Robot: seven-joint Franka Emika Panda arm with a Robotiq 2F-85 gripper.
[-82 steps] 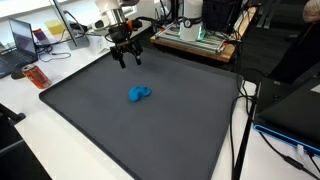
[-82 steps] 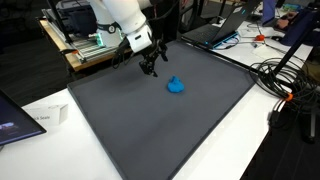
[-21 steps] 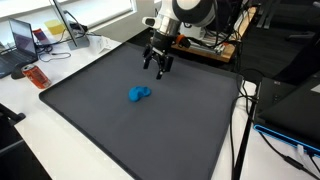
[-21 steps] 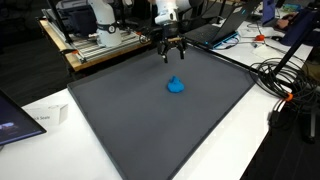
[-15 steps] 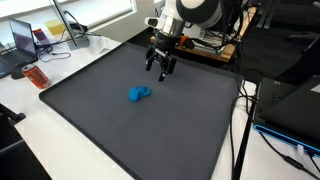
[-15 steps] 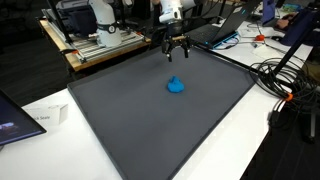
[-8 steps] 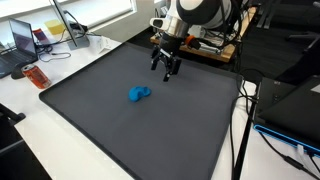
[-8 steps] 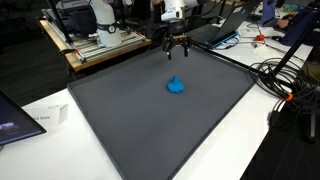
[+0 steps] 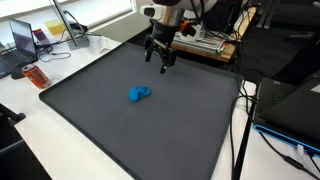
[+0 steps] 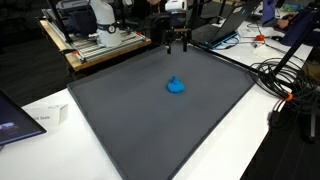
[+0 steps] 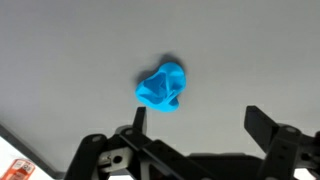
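Observation:
A small crumpled blue thing (image 9: pixel 139 94) lies near the middle of the dark grey mat (image 9: pixel 110 130). It also shows in the other exterior view (image 10: pixel 176 86) and in the wrist view (image 11: pixel 163 87). My gripper (image 9: pixel 160 62) hangs open and empty above the far part of the mat, well beyond the blue thing and apart from it; it also shows in an exterior view (image 10: pixel 178 44). In the wrist view my two fingers (image 11: pixel 200 120) are spread wide with nothing between them.
The mat lies on a white table. A wooden board with equipment (image 9: pixel 200 40) stands behind the mat's far edge. A laptop (image 9: pixel 22 38) and an orange object (image 9: pixel 36 76) lie at one side. Cables (image 10: pixel 285 80) trail beside the mat. A white box (image 10: pixel 45 118) sits near a corner.
My gripper has swung from one side of the mat's far edge across to the far part of the mat and has risen a little. It stays open. The blue thing has not moved.

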